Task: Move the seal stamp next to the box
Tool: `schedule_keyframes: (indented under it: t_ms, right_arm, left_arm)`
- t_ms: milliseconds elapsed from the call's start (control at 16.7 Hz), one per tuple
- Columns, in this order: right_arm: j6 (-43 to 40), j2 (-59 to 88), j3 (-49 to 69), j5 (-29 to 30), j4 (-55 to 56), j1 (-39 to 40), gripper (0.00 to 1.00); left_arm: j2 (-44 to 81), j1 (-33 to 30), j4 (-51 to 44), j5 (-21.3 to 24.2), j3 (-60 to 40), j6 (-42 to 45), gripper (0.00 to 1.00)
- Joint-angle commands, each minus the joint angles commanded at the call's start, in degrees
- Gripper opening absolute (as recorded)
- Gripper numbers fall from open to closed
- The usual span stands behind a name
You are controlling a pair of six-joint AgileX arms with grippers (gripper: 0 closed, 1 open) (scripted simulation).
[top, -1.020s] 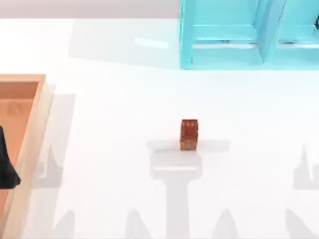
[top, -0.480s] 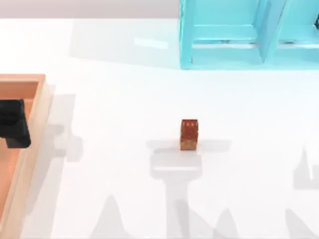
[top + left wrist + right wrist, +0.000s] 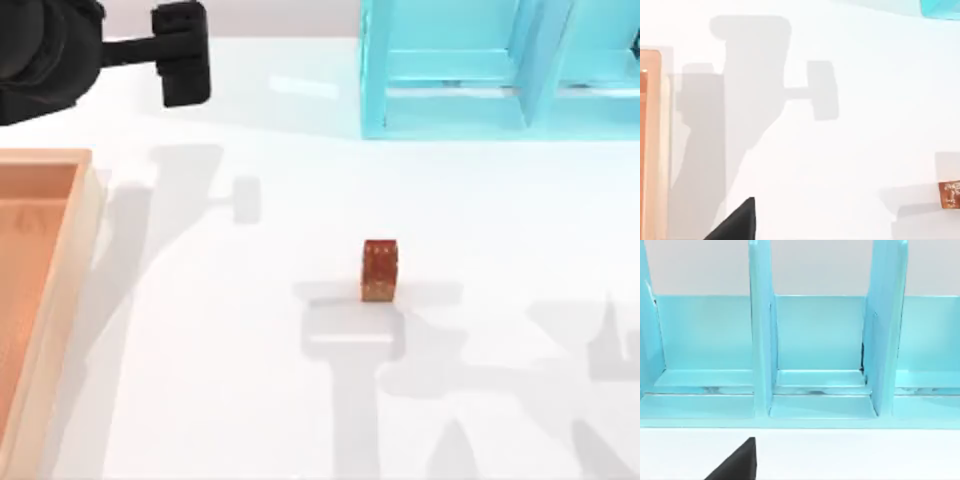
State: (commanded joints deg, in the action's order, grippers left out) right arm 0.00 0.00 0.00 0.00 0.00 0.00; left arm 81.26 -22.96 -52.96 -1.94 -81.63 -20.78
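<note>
White table (image 3: 500, 200) | seal stamp (image 3: 379, 270) upright mid-table, untouched | left tool (image 3: 182, 52) far-left, holding nothing, opening unclear | box (image 3: 62, 290) left edge

White table (image 3: 250, 380) with soft grey shadows; turquoise shelf frame (image 3: 450, 110) at far edge

The left arm (image 3: 45, 60) is rising and swinging away from the box (image 3: 40, 300), moving from above the box's floor toward the table's far left corner. Its shadow (image 3: 190, 200) is now falling across the table (image 3: 250, 380) just right of the box.
</note>
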Motion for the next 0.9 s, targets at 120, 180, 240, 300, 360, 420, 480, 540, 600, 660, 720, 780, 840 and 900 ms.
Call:
schedule_keyframes:
  t_ms: [120, 180, 240, 300, 360, 420, 480, 540, 600, 660, 720, 780, 840, 900]
  right_arm:
    - [0.0, 0.0, 0.0, 0.0, 0.0, 0.0, 1.0]
    - [0.0, 0.0, 0.0, 0.0, 0.0, 0.0, 1.0]
    - [0.0, 0.0, 0.0, 0.0, 0.0, 0.0, 1.0]
    - [0.0, 0.0, 0.0, 0.0, 0.0, 0.0, 1.0]
    - [0.0, 0.0, 0.0, 0.0, 0.0, 0.0, 1.0]
    - [0.0, 0.0, 0.0, 0.0, 0.0, 0.0, 1.0]
    - [0.0, 0.0, 0.0, 0.0, 0.0, 0.0, 1.0]
    - [0.0, 0.0, 0.0, 0.0, 0.0, 0.0, 1.0]
    - [0.0, 0.0, 0.0, 0.0, 0.0, 0.0, 1.0]
    - [0.0, 0.0, 0.0, 0.0, 0.0, 0.0, 1.0]
    - [0.0, 0.0, 0.0, 0.0, 0.0, 0.0, 1.0]
    - [0.0, 0.0, 0.0, 0.0, 0.0, 0.0, 1.0]
    - [0.0, 0.0, 0.0, 0.0, 0.0, 0.0, 1.0]
    - [0.0, 0.0, 0.0, 0.0, 0.0, 0.0, 1.0]
  left_arm:
    - [11.2, -3.5, -6.7, 0.4, -12.1, -3.9, 1.0]
    - [16.7, -5.3, -10.0, 0.6, -18.0, -5.8, 1.0]
    - [22.1, -7.0, -13.3, 0.8, -23.6, -7.6, 1.0]
    - [27.4, -8.6, -16.4, 1.0, -29.1, -9.4, 1.0]
    - [32.5, -10.3, -19.5, 1.2, -34.3, -11.1, 1.0]
    - [37.2, -11.8, -22.4, 1.4, -39.1, -12.7, 1.0]
    - [41.8, -13.3, -25.2, 1.6, -43.7, -14.1, 1.0]
    - [46.0, -14.7, -27.8, 1.7, -47.9, -15.5, 1.0]
    - [49.9, -16.0, -30.2, 1.8, -51.7, -16.7, 1.0]
    - [53.4, -17.2, -32.4, 2.0, -55.1, -17.8, 1.0]
    - [56.4, -18.2, -34.2, 2.1, -58.0, -18.8, 1.0]
    - [58.9, -19.1, -35.8, 2.2, -60.5, -19.6, 1.0]
    - [61.0, -19.8, -37.1, 2.2, -62.4, -20.2, 1.0]
    - [62.5, -20.3, -38.1, 2.3, -63.9, -20.7, 1.0]
